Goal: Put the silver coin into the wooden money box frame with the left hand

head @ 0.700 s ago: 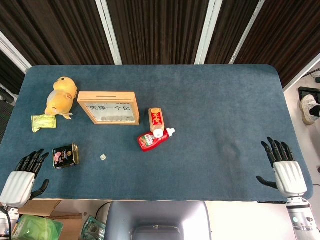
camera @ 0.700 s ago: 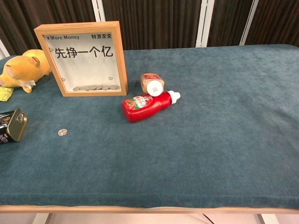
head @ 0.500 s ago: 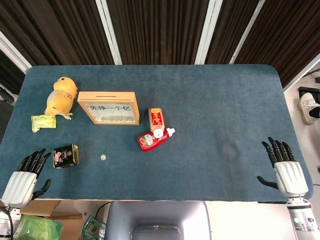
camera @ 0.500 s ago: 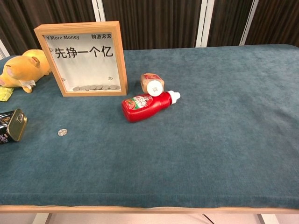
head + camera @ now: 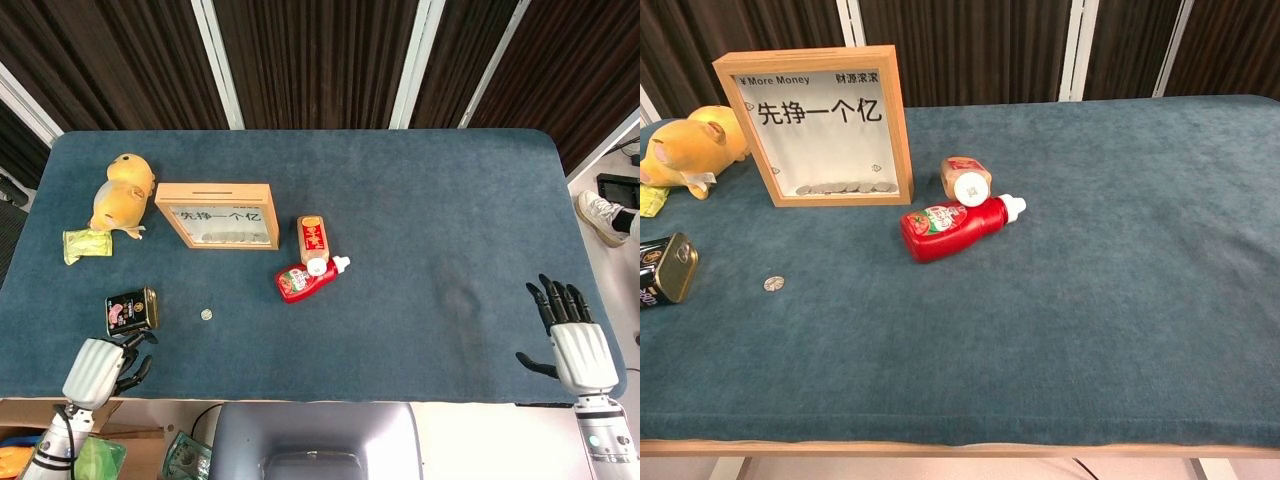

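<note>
The silver coin (image 5: 206,314) (image 5: 773,284) lies flat on the blue cloth, in front of the wooden money box frame (image 5: 217,215) (image 5: 820,125). The frame stands upright with a slot in its top edge and several coins behind its glass. My left hand (image 5: 100,367) hovers at the table's front edge, left of the coin and just in front of a black tin; it holds nothing and its fingers point toward the table. My right hand (image 5: 572,337) is at the front right edge, fingers spread and empty. Neither hand shows in the chest view.
A black tin can (image 5: 131,310) (image 5: 665,268) lies left of the coin. A yellow plush toy (image 5: 122,192) (image 5: 690,150) and a green packet (image 5: 85,245) sit left of the frame. A red ketchup bottle (image 5: 305,279) (image 5: 955,227) and a small jar (image 5: 314,240) (image 5: 966,180) lie right of it.
My left hand has moved right along the front edge, coming in just in front of the tin can. My right hand has not moved. The coin and frame have not moved.
</note>
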Controlling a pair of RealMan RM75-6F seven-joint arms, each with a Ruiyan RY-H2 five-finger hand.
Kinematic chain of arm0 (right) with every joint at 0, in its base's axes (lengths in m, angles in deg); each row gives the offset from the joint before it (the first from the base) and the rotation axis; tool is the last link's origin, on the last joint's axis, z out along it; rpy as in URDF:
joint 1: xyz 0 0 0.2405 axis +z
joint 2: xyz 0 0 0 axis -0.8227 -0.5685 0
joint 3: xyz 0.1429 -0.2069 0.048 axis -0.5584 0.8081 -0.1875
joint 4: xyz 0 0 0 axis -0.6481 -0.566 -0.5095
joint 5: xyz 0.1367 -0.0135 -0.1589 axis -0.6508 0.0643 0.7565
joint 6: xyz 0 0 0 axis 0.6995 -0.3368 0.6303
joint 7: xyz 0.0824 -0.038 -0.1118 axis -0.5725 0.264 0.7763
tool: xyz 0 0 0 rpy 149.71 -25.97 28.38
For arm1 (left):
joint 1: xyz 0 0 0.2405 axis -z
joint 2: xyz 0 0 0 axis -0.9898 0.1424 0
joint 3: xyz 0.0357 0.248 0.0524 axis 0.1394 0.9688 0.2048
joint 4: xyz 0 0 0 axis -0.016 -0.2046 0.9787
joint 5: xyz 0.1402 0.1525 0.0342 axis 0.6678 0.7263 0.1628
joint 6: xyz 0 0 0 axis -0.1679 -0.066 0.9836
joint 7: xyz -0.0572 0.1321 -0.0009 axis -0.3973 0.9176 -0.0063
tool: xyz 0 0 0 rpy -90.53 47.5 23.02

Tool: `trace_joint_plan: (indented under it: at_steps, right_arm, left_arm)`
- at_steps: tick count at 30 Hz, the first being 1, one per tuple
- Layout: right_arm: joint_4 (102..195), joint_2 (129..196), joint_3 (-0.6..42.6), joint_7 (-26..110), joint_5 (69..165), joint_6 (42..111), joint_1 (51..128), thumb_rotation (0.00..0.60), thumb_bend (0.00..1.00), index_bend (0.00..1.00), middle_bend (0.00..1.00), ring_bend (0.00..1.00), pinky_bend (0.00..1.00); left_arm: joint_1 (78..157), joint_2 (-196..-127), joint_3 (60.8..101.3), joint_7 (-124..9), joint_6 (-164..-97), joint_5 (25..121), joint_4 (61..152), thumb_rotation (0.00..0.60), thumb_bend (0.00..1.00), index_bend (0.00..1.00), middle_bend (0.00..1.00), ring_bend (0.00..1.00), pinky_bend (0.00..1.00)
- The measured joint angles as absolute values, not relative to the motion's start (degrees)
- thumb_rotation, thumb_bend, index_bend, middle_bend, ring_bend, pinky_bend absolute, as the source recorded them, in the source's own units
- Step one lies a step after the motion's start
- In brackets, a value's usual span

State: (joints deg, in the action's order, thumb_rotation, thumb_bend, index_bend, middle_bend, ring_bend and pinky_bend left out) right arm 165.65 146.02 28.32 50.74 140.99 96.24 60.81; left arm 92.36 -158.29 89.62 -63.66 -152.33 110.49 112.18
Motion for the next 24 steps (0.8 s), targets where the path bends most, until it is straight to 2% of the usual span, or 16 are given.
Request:
trace_joint_plan:
  at_steps: [6, 11, 16, 24]
  right_arm:
    - [165.9, 145.5, 27.9, 49.8, 140.0, 95.9, 60.8, 0.6, 0.16, 0.0, 0.0, 0.0, 0.0]
    - [166.2, 145.2, 28.0, 49.7, 139.9, 95.6, 60.9, 0.6, 0.16, 0.0, 0.0, 0.0, 0.0]
    - [166.2, 145.1, 27.9, 49.7, 139.6, 95.2, 61.0, 0.6, 0.16, 0.0, 0.0, 0.0, 0.0]
    - [166.3, 144.9, 27.9, 49.7, 139.3, 94.8, 61.1, 0.6, 0.16, 0.0, 0.0, 0.0, 0.0]
  left_arm:
    - [94.6, -166.5, 87.9, -55.2, -146.6, 106.3, 109.6, 0.6, 0.41, 0.47, 1.0, 1.0, 1.0]
    - [97.5, -172.4, 84.8, -45.7, -140.2, 99.7, 107.4, 0.6, 0.39, 0.45, 1.0, 1.0, 1.0]
    - [99.5, -176.5, 82.3, -40.3, -138.2, 95.4, 104.7, 0.6, 0.39, 0.44, 1.0, 1.0, 1.0]
    - [101.5, -180.2, 80.5, -36.7, -137.8, 92.5, 101.4, 0.6, 0.39, 0.43, 1.0, 1.0, 1.0]
